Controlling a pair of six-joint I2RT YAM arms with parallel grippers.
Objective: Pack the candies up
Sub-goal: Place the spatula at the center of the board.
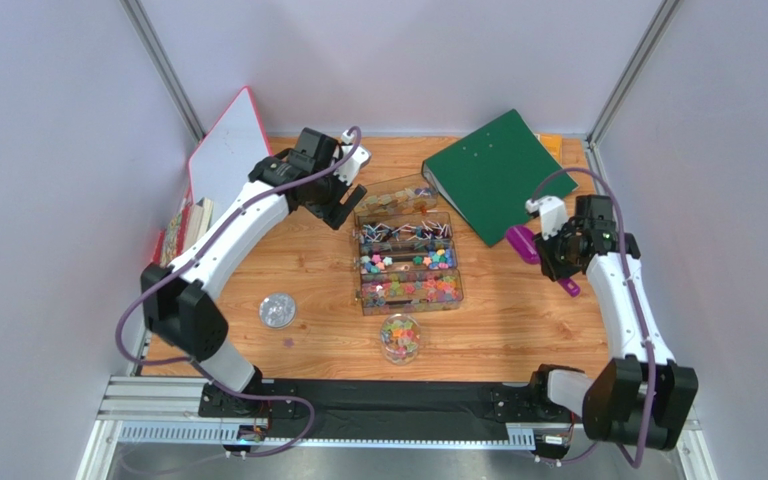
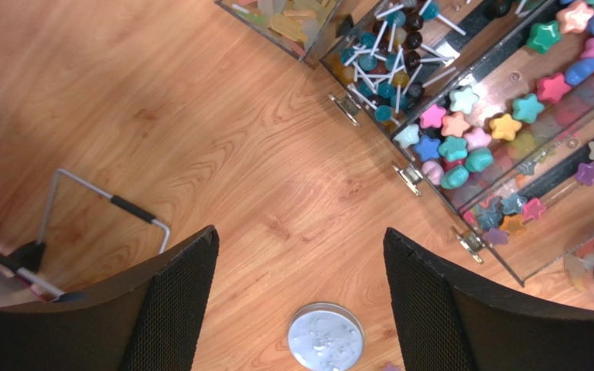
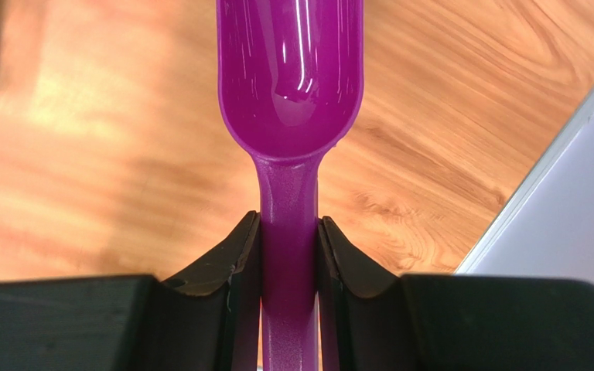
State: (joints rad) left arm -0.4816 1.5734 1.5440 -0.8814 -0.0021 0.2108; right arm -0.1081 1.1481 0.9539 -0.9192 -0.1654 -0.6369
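Note:
The candies [image 1: 410,262] are small bright star shapes lying in a clear compartment box [image 1: 363,262] at the table's middle; they also show in the left wrist view [image 2: 462,131]. A small round clear jar [image 1: 400,338] in front of the box holds more candies. Its silver lid [image 1: 277,310] lies to the left and shows below my left fingers [image 2: 325,337]. My left gripper [image 1: 343,207] is open and empty, hovering by the box's far left corner [image 2: 300,259]. My right gripper [image 1: 558,258] is shut on the handle of an empty purple scoop [image 3: 291,77], right of the box.
A green binder [image 1: 488,175] lies at the back right. A pink-edged white board [image 1: 226,150] and books [image 1: 183,232] stand at the left, with a wire bookend [image 2: 107,199]. One stray purple candy [image 1: 288,343] lies near the lid. Lollipops [image 2: 389,62] fill the box's second compartment from the rear.

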